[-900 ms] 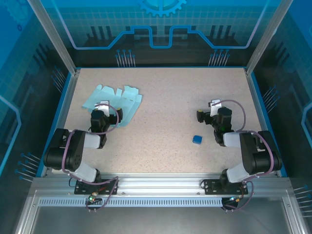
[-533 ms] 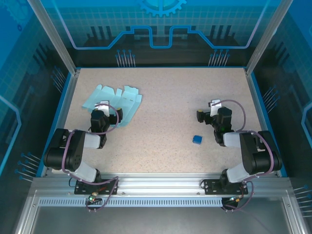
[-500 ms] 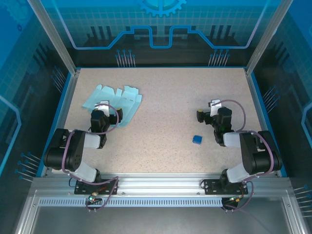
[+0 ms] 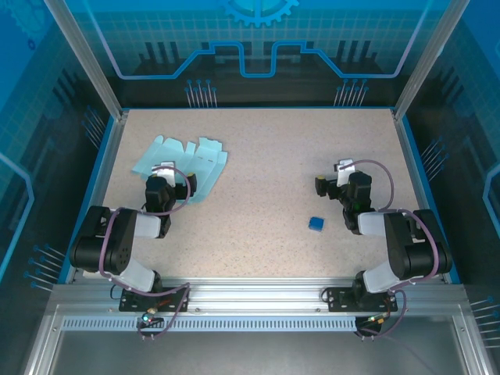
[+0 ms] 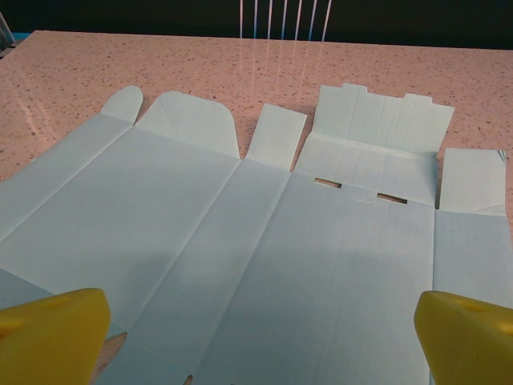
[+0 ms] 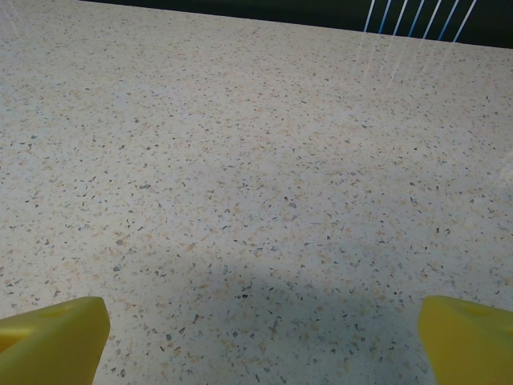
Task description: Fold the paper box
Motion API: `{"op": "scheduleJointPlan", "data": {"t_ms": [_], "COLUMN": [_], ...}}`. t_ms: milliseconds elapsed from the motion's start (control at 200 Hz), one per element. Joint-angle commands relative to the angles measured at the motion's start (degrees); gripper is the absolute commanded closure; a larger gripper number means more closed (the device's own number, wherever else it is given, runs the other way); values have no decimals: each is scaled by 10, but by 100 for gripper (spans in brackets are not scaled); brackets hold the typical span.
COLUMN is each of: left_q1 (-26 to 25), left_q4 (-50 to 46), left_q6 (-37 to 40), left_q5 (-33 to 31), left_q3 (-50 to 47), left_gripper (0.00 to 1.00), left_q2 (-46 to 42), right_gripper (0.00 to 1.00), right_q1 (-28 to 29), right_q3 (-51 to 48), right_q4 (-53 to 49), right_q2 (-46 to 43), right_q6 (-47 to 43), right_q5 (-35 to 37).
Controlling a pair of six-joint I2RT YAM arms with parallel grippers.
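**Folding not yet begun**

The paper box [image 4: 181,162] is laid flat and unfolded at the desk's [image 4: 273,148] 10 o'clock, just ahead of the released left hand [image 5: 264,325]. The right hand [image 6: 260,329], likewise released, is poised at 3 o'clock. Next, 1 panel edge likely must be gripped.

speckled table [image 4: 266,148], paper box [image 4: 181,160], blue cube [image 4: 316,224]

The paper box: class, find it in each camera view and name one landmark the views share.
Top external: the paper box lies flat at the far left of the table, under and beyond the left gripper.
Left wrist: it spreads across the middle and foreground, flaps pointing away, between yellow fingertips.
Right wrist: speckled table ahead of the right gripper.
Shared landmark: the speckled table top.
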Motion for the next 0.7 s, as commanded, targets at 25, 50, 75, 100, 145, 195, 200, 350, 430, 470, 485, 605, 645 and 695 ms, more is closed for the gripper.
{"op": "scheduleJointPlan", "data": {"t_ms": [25, 50, 75, 100, 145, 195, 200, 350, 430, 470, 485, 605, 645, 695], "left_q1": [6, 6, 6, 6, 6, 6, 6, 10, 9, 7, 5, -2, -3, -2], "left_q4": [11, 10, -1, -19, -71, -142, -149, -418, -485, -491, -489, -506, -532, -570], "left_q6": [-8, -13, -17, -19, -22, -31, -33, -192, -249, -267, -272, -299, -296, -292], "left_q5": [-11, -24, -33, -41, -49, -62, -65, -68, 26, 75, 91, 123, 103, 62], "left_q3": [3, 0, -3, -1, 8, 25, 27, 120, 147, 151, 150, 155, 166, 178], "left_gripper": [1, 1, 1, 1, 1, 1, 1, 1, 1, 1, 1, 1, 1, 1], "left_q2": [-7, -17, -33, -52, -93, -138, -142, -219, -225, -226, -227, -221, -213, -202], "right_gripper": [0, 0, 0, 0, 0, 0, 0, 0, 0, 0, 0, 0, 0, 0], "right_q1": [-1, 3, 6, 7, 4, 1, 0, -10, 3, 28, 42, 172, 210, 250], "right_q3": [16, 22, 31, 43, 70, 84, 85, 118, 159, 178, 186, 253, 278, 309], "right_q4": [-12, -31, -58, -101, -175, -220, -223, -352, -436, -467, -478, -549, -562, -570], "right_q2": [-8, -20, -34, -51, -81, -112, -115, -221, -251, -254, -253, -207, -178, -136], "right_q6": [-1, -2, -1, 3, 23, 48, 52, 162, 184, 184, 182, 189, 199, 213], "right_q5": [9, 21, 32, 39, 55, 65, 65, 65, 36, 22, 21, 51, 45, 35]}}
